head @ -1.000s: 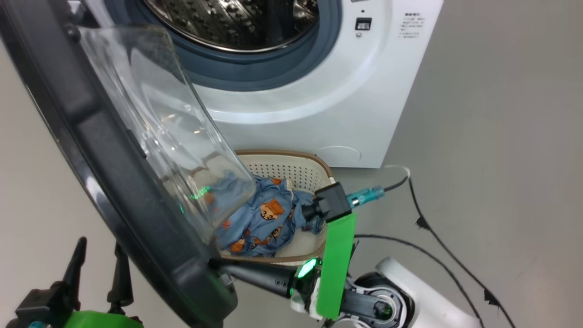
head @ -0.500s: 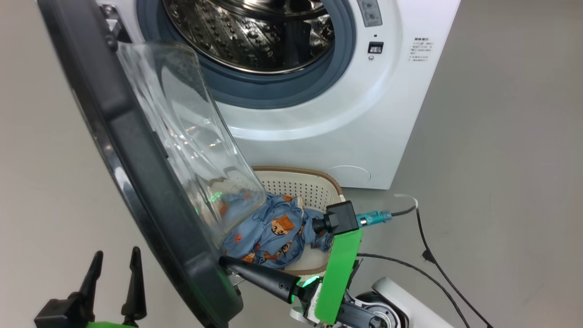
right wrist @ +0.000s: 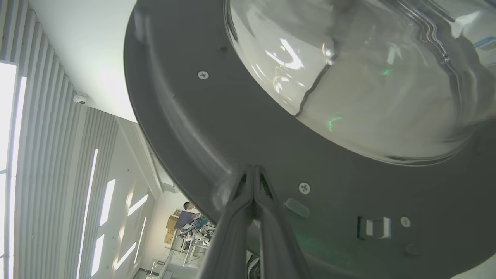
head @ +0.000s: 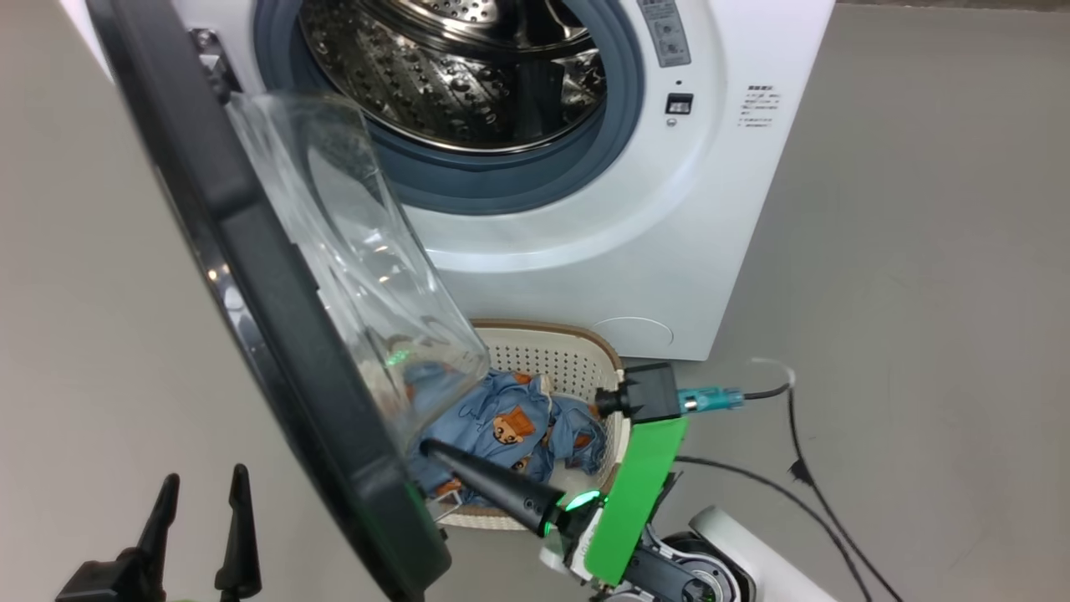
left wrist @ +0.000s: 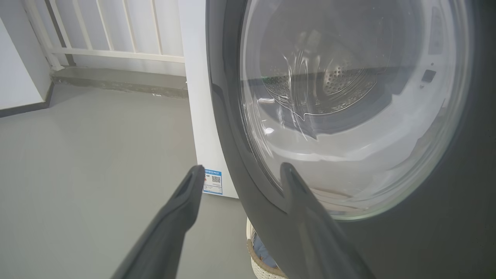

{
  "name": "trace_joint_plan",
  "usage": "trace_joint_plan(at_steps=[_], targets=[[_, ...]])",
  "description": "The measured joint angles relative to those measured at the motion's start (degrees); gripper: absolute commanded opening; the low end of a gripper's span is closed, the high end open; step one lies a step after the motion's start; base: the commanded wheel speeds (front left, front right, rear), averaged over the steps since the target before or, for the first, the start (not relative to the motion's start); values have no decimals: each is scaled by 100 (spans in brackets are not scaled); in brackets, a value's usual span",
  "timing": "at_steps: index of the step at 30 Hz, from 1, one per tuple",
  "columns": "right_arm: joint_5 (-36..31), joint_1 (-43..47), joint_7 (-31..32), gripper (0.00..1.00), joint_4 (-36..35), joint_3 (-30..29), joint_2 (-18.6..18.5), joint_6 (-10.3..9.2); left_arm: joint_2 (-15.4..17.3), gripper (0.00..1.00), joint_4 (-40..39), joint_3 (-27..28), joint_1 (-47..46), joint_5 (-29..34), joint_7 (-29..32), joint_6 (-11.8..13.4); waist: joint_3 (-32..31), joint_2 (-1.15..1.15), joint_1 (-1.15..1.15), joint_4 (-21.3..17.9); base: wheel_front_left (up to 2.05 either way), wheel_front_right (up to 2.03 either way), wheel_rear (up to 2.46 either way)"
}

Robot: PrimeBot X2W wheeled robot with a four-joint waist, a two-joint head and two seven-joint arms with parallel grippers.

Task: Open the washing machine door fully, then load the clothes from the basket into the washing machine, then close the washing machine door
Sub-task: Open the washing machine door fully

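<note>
The washing machine (head: 602, 242) stands with its steel drum (head: 468, 75) exposed. The washing machine door (head: 251, 259) is swung out to the left, its clear glass bowl (head: 359, 251) facing the drum. Below it the basket (head: 585, 355) sits on the floor holding the light-blue bear-print clothes (head: 510, 418). My right gripper (head: 428, 448) is shut on nothing, its tip just off the door's dark grey inner side (right wrist: 193, 116) near the lower rim, as the right gripper (right wrist: 254, 169) shows up close. My left gripper (head: 206, 474) is open outside the door, and the left gripper (left wrist: 240, 172) faces the door's outer face (left wrist: 426, 232).
Black cables (head: 794, 468) trail over the grey floor right of the basket. A white railing (left wrist: 116, 54) and a low ledge run behind the machine's left side, which carries a blue label sticker (left wrist: 213, 181). A person (right wrist: 188, 205) is far off in the room.
The head camera has shifted, showing more of the drum. My shut right fingertips have come off the door's inner side. The left gripper stays open.
</note>
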Motion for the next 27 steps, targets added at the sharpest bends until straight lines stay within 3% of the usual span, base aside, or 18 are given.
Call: trace_joint_plan(at_steps=[2,3,4,12,16,22,27], targets=[[-233,1,-170,63,-100,-3,-59,0,0,100,-2,25,0,0,0,0,-14,0,0,-34,0,0,0],[-325,1,-282,95,-179,-2,-123,0,0,100,-3,36,0,0,0,0,-23,0,0,-48,0,0,0],[-422,1,-435,100,-256,-3,-199,0,-1,100,-3,47,0,0,0,-1,-33,0,0,-59,0,0,0],[-1664,28,-2566,100,-414,245,-1176,0,-1,100,-3,205,0,11,0,-1,-123,0,0,-93,0,0,0],[-2107,219,-2887,100,-274,66,-1389,0,0,100,-15,281,14,13,0,9,-135,0,0,-158,0,0,0],[-3764,1000,-2895,100,-361,-1819,-1162,0,-2,100,-30,296,129,62,0,24,-183,0,0,-256,0,0,0],[-5089,1902,-2896,100,-481,-2744,-777,0,-1,100,-33,313,136,62,0,57,-237,0,0,-275,0,0,0]])
